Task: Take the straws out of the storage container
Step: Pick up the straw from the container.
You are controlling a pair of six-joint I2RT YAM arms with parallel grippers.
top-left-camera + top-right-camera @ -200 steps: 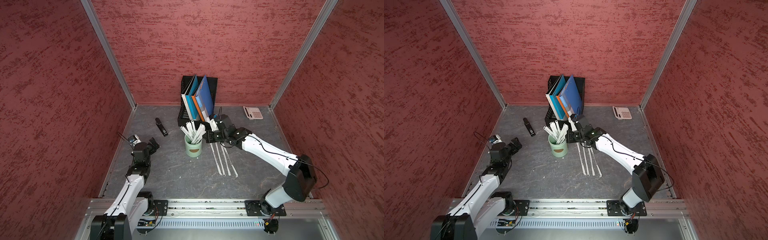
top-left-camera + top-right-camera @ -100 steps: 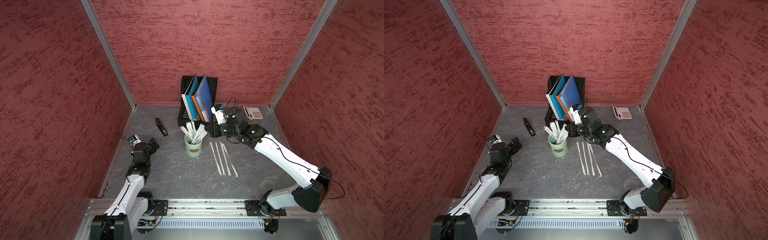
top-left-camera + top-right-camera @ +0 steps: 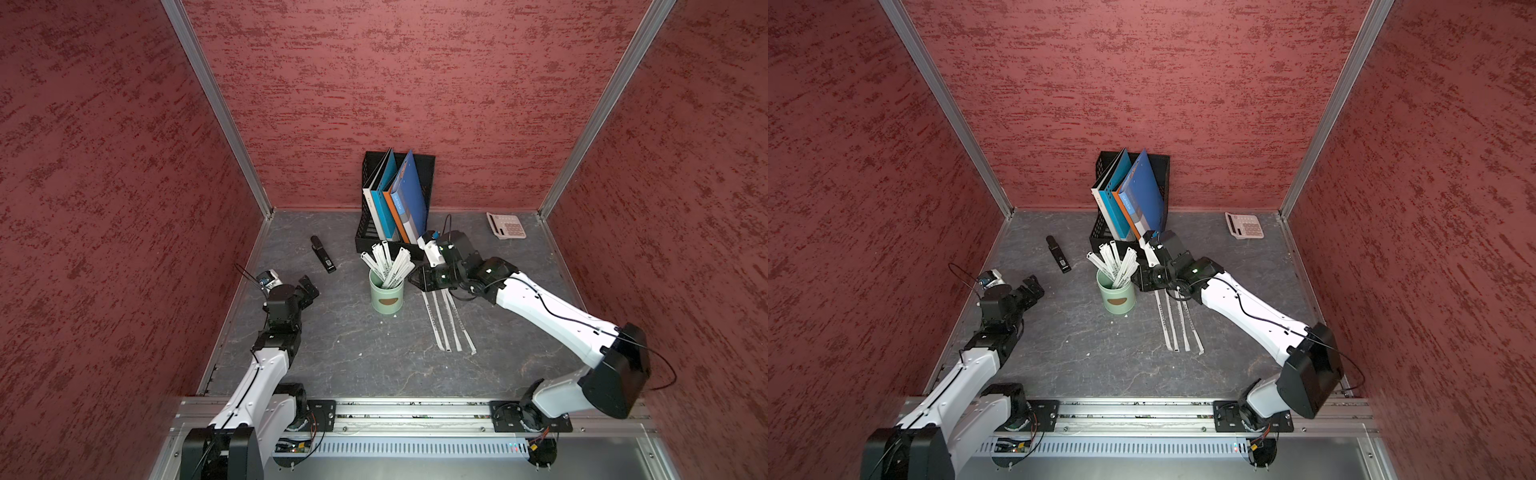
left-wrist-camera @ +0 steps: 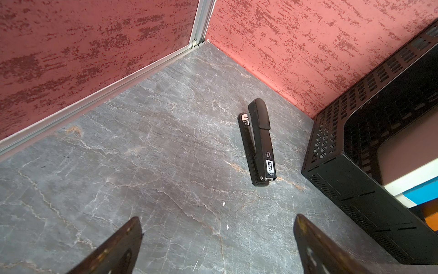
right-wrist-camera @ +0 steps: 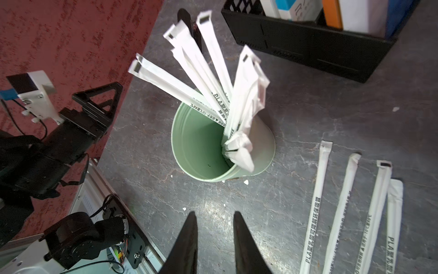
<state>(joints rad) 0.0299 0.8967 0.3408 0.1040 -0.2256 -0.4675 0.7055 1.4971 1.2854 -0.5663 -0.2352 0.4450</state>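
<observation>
The storage container is a mint-green cup standing upright mid-table. Several white-wrapped straws fan out of it. Several more straws lie flat side by side to its right. My right gripper hovers just right of the cup's rim. It is slightly open, with nothing between its fingers. My left gripper hangs wide open and empty at the left, well away from the cup.
A black mesh file rack with blue folders stands right behind the cup. A black stapler lies to the rack's left. A calculator sits in the back right corner. Red walls close three sides.
My right arm rose and then came down again, bringing its gripper closer to the cup's right rim. Its jaws went from shut to slightly parted. The left arm stayed still.
</observation>
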